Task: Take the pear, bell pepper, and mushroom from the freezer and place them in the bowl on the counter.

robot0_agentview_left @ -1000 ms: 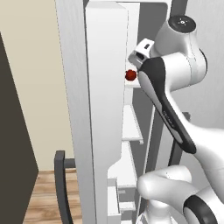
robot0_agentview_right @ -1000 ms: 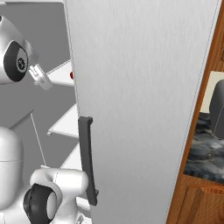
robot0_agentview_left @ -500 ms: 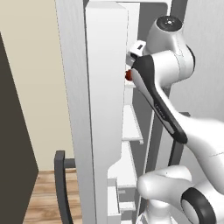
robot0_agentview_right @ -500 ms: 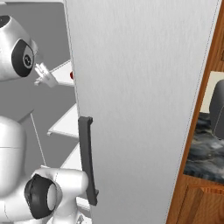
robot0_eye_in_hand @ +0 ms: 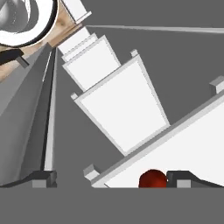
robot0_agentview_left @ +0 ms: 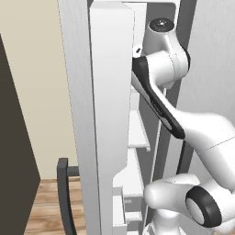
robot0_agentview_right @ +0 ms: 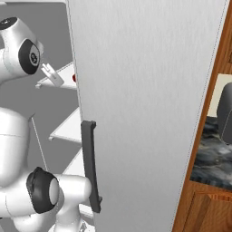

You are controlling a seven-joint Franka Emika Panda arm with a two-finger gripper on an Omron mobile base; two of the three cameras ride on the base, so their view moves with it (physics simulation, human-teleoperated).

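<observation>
Several white shelves, one below another, show inside the open freezer (robot0_agentview_left: 137, 133), its grey door (robot0_agentview_right: 145, 99) with dark handle (robot0_agentview_right: 90, 167) standing ajar. The gripper (robot0_eye_in_hand: 109, 179) reaches over the upper shelf (robot0_eye_in_hand: 183, 148), fingers spread apart and empty. The red bell pepper (robot0_eye_in_hand: 152, 179) sits on that shelf, just beside one fingertip (robot0_eye_in_hand: 186, 178).

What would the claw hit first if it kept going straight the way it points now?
Probably the bell pepper, which sits on the white shelf of the freezer, just inside one fingertip of the open claw. Depth is unclear, so the shelf edge could come first.
</observation>
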